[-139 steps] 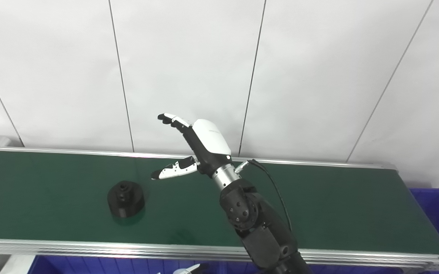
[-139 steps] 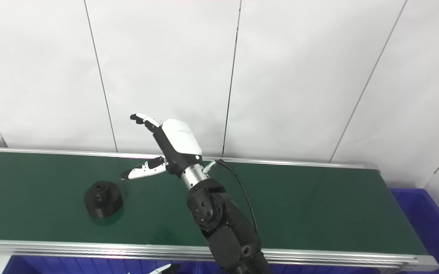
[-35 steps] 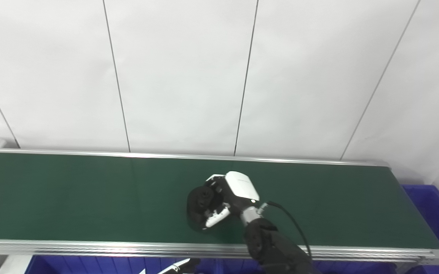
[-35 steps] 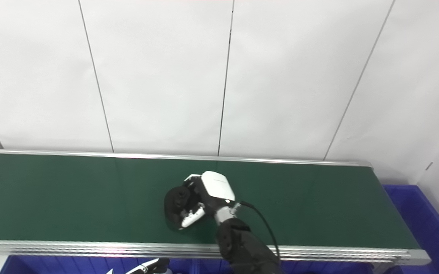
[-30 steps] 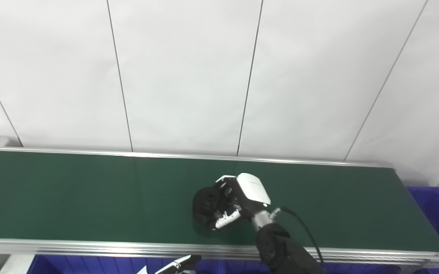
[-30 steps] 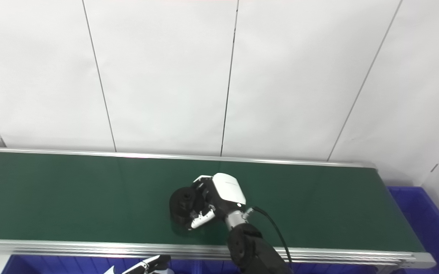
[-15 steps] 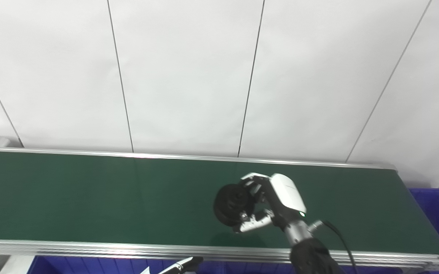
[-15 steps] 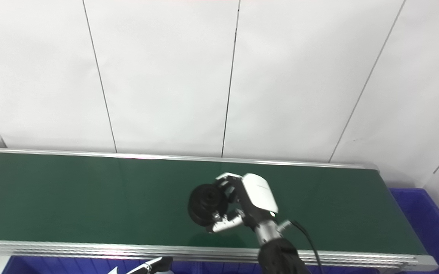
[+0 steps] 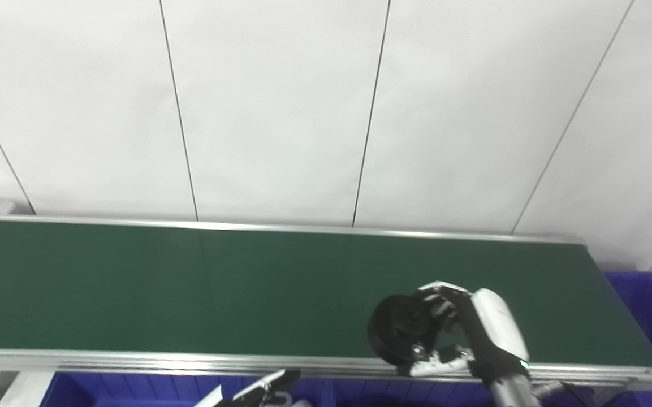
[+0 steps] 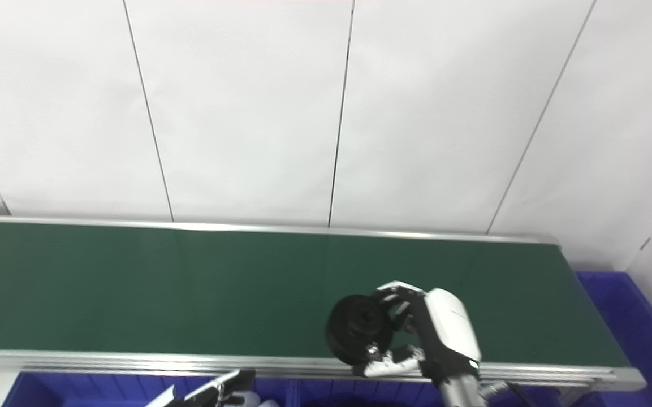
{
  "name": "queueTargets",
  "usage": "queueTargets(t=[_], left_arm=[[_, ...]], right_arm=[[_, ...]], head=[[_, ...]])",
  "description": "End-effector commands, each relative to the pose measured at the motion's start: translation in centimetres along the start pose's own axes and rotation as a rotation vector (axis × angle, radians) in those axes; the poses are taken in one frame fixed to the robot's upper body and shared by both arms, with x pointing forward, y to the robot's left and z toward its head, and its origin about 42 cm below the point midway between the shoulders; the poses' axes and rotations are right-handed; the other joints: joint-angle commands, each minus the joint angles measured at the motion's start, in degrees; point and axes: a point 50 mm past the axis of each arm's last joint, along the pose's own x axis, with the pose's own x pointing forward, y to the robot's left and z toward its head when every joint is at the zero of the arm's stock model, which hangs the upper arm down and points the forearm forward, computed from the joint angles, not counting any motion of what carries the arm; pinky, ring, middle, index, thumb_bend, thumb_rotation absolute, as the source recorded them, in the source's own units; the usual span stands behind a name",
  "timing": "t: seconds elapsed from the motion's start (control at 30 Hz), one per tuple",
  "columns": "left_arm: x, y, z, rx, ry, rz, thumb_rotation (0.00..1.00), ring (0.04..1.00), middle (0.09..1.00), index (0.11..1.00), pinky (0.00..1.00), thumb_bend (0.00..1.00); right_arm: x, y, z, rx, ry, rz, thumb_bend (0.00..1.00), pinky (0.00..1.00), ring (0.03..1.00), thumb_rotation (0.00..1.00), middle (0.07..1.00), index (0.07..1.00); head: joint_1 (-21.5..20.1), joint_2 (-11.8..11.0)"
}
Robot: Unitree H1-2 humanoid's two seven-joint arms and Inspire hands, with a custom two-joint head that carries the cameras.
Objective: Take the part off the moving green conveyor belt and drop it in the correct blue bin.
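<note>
Over the conveyor belt's (image 9: 190,282) near rail, right hand (image 9: 475,339) clasped around the black round part (image 9: 396,336), tipped sideways, presumably for carrying toward a blue bin (image 9: 651,305); left hand (image 9: 255,390) barely visible, grip undeterminable.

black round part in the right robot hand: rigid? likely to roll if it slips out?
Likely rigid: the black round part keeps its disc shape inside the right robot hand. Held tilted on edge, it could roll if dropped onto the green belt. The matte surface probably isn't slippery.
</note>
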Motion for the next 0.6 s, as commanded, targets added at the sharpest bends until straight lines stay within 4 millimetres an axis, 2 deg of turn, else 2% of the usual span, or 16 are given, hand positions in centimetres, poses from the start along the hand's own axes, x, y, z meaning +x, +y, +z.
queueTargets(t=[0.0, 0.03, 0.07, 0.1, 0.13, 0.17, 0.2, 0.23, 0.33, 0.4, 0.57], left_arm=[[0.7, 0.7, 1.2, 0.018, -0.077, 0.004, 0.59, 0.945, 0.974, 0.951, 0.89, 0.43], [0.7, 0.8, 1.2, 0.018, -0.08, 0.003, 0.6, 0.945, 0.976, 0.954, 0.89, 0.43], [0.8, 0.9, 1.3, 0.017, -0.087, 0.005, 0.6, 0.946, 0.977, 0.955, 0.89, 0.42], [0.8, 1.0, 1.4, 0.017, -0.092, 0.006, 0.59, 0.947, 0.976, 0.954, 0.89, 0.41], [0.9, 1.1, 1.6, 0.021, -0.099, 0.009, 0.59, 0.948, 0.976, 0.954, 0.89, 0.41], [0.9, 1.2, 1.7, 0.025, -0.104, 0.011, 0.61, 0.946, 0.975, 0.954, 0.89, 0.42], [1.1, 1.5, 1.9, 0.03, -0.111, 0.015, 0.61, 0.946, 0.975, 0.954, 0.89, 0.42], [1.2, 1.7, 2.1, 0.034, -0.118, 0.017, 0.65, 0.953, 0.975, 0.955, 0.9, 0.43], [1.8, 2.1, 2.4, 0.024, -0.143, 0.016, 0.68, 0.96, 0.979, 0.96, 0.91, 0.42], [2.2, 2.3, 2.4, 0.013, -0.155, 0.013, 0.65, 0.959, 0.978, 0.959, 0.92, 0.42], [2.2, 2.4, 2.4, 0.008, -0.158, 0.009, 0.65, 0.959, 0.974, 0.956, 0.92, 0.44]], right_arm=[[-1.5, -0.5, 0.5, 0.01, -0.015, -0.037, 0.52, 0.32, 0.404, 0.0, 0.494, 0.519], [-2.3, -0.3, 0.2, 0.014, -0.004, -0.032, 0.52, 0.32, 0.405, 0.0, 0.494, 0.518], [-3.5, 0.1, -0.2, 0.02, 0.025, -0.022, 0.52, 0.33, 0.404, 0.0, 0.492, 0.519], [-4.3, 0.4, -0.4, 0.025, 0.045, -0.015, 0.52, 0.33, 0.401, 0.0, 0.486, 0.523], [-5.2, 0.9, -0.8, 0.031, 0.066, -0.008, 0.52, 0.33, 0.4, 0.0, 0.486, 0.523], [-5.8, 1.1, -1.1, 0.035, 0.079, -0.004, 0.52, 0.33, 0.403, 0.0, 0.491, 0.52], [-6.6, 1.6, -1.4, 0.039, 0.1, 0.006, 0.52, 0.34, 0.405, 0.0, 0.494, 0.519], [-7.3, 2.0, -1.6, 0.042, 0.117, 0.013, 0.52, 0.34, 0.405, 0.0, 0.49, 0.521], [-8.5, 3.5, -2.1, 0.057, 0.158, 0.046, 0.52, 0.35, 0.406, 0.0, 0.487, 0.523], [-9.0, 4.6, -2.4, 0.061, 0.174, 0.064, 0.52, 0.35, 0.41, 0.0, 0.498, 0.516], [-9.7, 7.0, -2.6, 0.075, 0.206, 0.117, 0.52, 0.37, 0.416, 0.0, 0.491, 0.517]], head=[[-0.58, 0.65], [-0.58, 0.65], [-1.22, 1.97], [-1.35, 2.33], [-2.17, 5.14], [-2.33, 5.63], [-3.37, 8.5], [-3.9, 9.2], [-4.77, 10.17], [-4.62, 10.47], [-3.77, 10.34]])
